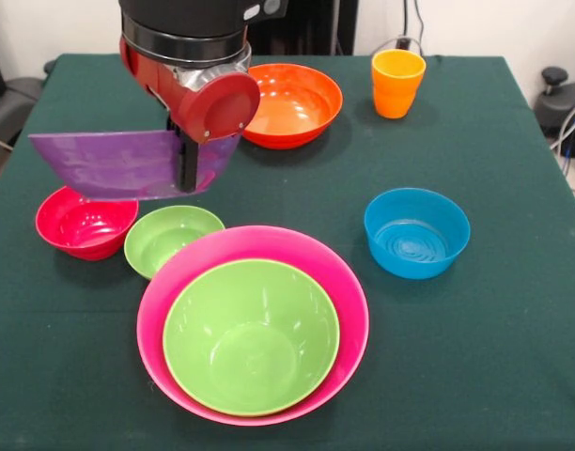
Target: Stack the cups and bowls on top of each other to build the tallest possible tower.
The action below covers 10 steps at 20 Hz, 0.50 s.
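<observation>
My gripper (187,177) is shut on the rim of a large purple bowl (118,164), which hangs tilted on its side above the table, just over the red bowl (85,225). A small lime green bowl (170,240) sits next to the red one. At the front, a large lime green bowl (251,338) rests nested inside the huge pink bowl (351,305). A large orange bowl (292,103) stands at the back, with an orange cup (396,83) to its right. The small blue bowl (416,232) stands alone on the right.
A dark green cloth (494,357) covers the table. The red and black wrist (198,89) hides part of the table's back left. Cables and dark equipment lie beyond the table's right edge (565,113).
</observation>
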Tool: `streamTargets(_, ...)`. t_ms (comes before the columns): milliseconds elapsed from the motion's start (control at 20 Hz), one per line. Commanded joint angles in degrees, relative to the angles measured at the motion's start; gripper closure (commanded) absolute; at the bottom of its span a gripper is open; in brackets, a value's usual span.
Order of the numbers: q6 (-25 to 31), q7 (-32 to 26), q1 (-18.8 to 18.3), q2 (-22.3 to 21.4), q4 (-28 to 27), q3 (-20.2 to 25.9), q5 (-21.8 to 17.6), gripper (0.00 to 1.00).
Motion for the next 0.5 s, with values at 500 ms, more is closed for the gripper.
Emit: streamTargets(500,5.3,-7.5,2.8,4.0,-3.9,5.9,-4.1,1.0)
